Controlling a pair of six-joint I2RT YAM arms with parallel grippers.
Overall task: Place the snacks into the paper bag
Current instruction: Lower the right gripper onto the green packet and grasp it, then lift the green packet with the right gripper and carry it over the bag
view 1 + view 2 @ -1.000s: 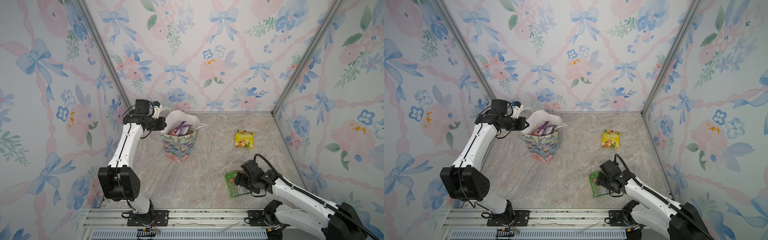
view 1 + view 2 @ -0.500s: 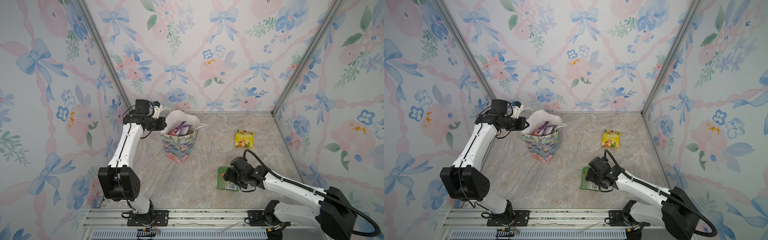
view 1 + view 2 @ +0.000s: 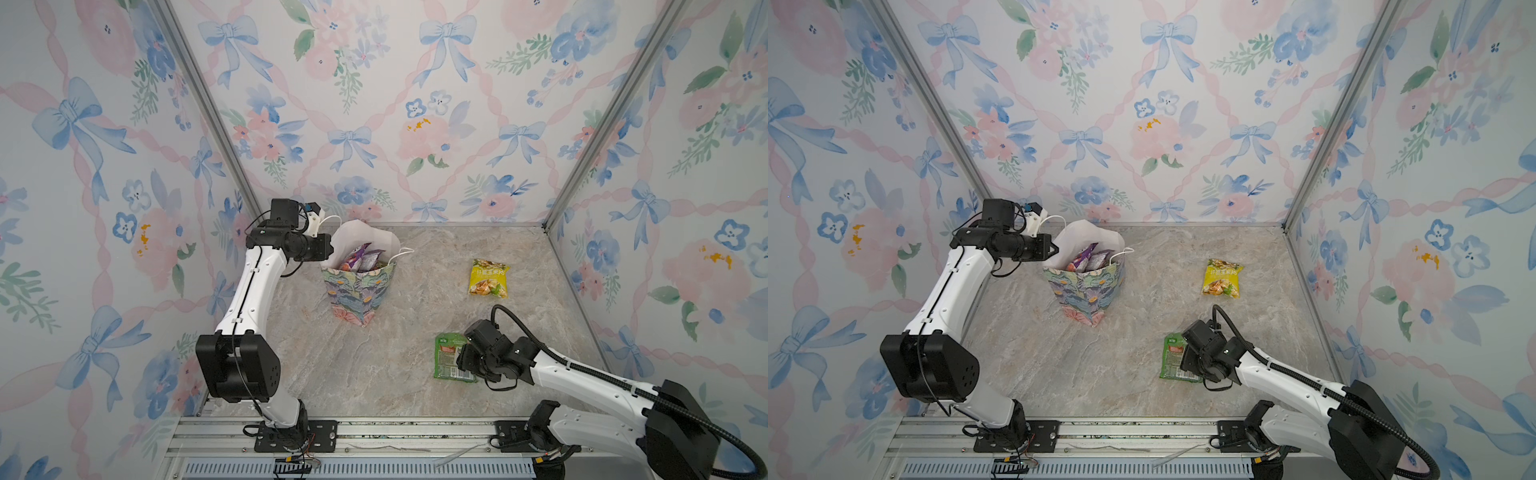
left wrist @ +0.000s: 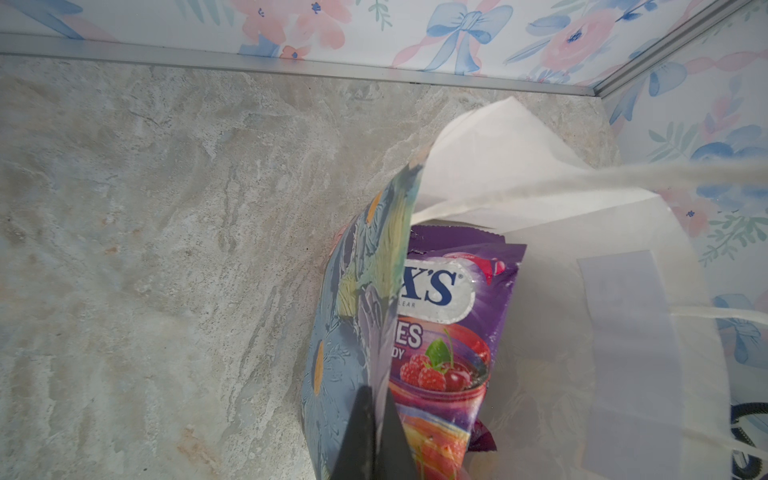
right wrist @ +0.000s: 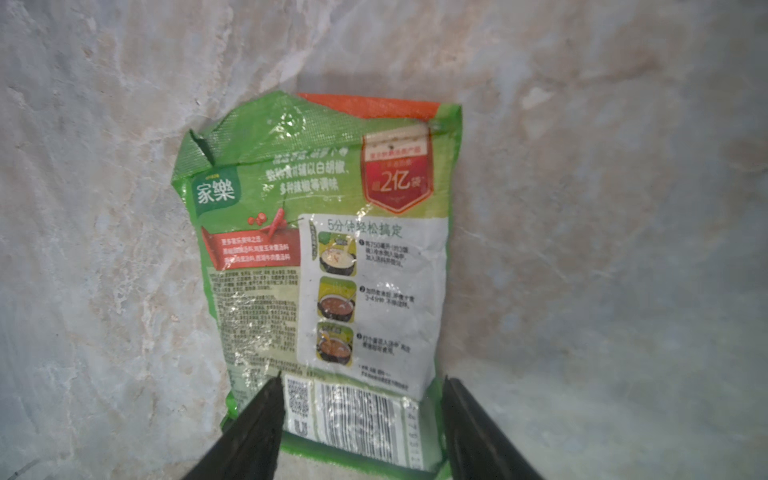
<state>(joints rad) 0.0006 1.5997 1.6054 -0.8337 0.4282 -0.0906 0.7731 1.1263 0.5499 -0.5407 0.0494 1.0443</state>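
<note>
Spanning the cell between flower-papered walls, a marble-patterned table point(image 3: 374, 374) point(image 3: 1059, 365) is seen in both top views. Toward its rear left the paper bag point(image 3: 359, 291) point(image 3: 1086, 291) is stood upright, painted flowers outside, plain white inside, with a white cord handle point(image 3: 401, 251) draped over its right rim. The bag's left rim is clamped by the left gripper point(image 3: 329, 252) point(image 4: 376, 399), whose fingers are pressed together on the paper wall in the left wrist view.

Inside the bag purple packets point(image 3: 361, 259) are stood on end. On the nearest purple packet point(image 4: 449, 299) only "X'S", "LEAR", "ES" and "DY" can be read past the bag wall, above pictured raspberries and a cherry.

Near the front right of the table a green packet point(image 3: 449, 357) point(image 3: 1173, 357) point(image 5: 324, 257) is laid flat, back side up. It is marked "家樂", "5分钟轻松搞定" and "2亿" in a red shield, with three numbered cooking pictures, a QR code and a barcode. Its barcode end is straddled by the right gripper point(image 5: 362, 378), jaws held apart and not closed on it.

A yellow packet point(image 3: 488, 278) point(image 3: 1222, 277) is laid flat farther back on the right, well apart from the bag; its green-banded lettering is too small to be read.
</note>
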